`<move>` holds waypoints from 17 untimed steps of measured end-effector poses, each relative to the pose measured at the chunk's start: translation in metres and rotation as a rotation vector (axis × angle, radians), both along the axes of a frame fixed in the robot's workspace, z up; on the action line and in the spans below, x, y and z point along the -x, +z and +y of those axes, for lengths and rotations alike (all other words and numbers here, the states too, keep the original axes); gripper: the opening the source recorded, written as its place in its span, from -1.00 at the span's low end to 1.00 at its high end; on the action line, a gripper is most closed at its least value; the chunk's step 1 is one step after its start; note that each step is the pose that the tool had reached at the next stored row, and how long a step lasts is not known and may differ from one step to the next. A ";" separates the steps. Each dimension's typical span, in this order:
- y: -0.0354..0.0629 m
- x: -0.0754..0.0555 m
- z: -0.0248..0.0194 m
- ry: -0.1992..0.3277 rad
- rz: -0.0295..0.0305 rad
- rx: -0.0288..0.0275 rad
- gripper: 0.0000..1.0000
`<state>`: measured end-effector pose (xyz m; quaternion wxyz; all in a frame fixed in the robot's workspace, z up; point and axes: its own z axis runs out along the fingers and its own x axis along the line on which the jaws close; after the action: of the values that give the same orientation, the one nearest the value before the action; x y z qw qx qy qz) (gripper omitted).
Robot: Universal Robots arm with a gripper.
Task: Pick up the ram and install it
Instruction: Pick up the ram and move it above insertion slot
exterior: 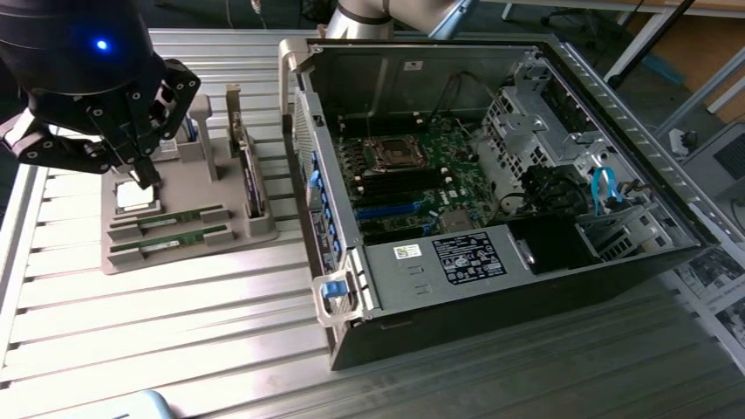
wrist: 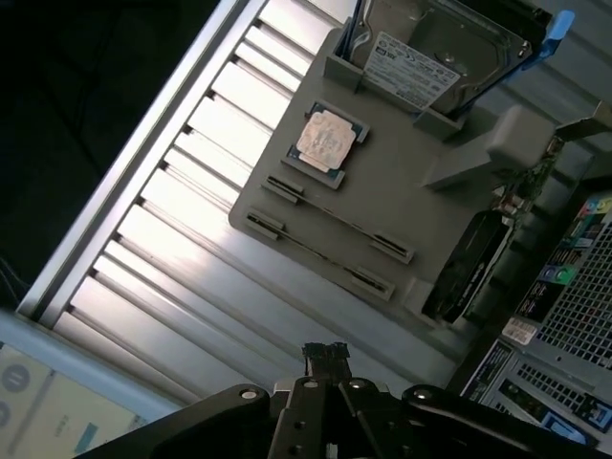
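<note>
Two ram sticks (exterior: 174, 216) sit half sunk in slots of the grey tray (exterior: 258, 234); the gripper (exterior: 145, 178), pinched together and empty, covers an edge of the CPU (exterior: 132, 199).

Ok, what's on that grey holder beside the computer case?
On the holder: a ram stick, a second stick, a silver chip, and a hard drive standing on edge. The hand hangs above the chip, hiding part of the holder behind it.
</note>
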<state>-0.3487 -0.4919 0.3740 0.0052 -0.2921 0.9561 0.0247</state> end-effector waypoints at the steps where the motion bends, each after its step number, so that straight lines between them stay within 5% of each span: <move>1: 0.0000 0.000 0.0000 0.007 0.0000 0.0000 -0.79; 17: -0.0004 0.000 0.0000 0.118 0.0000 0.0000 -0.79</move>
<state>-0.3487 -0.4919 0.3736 0.0038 -0.3477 0.9372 0.0250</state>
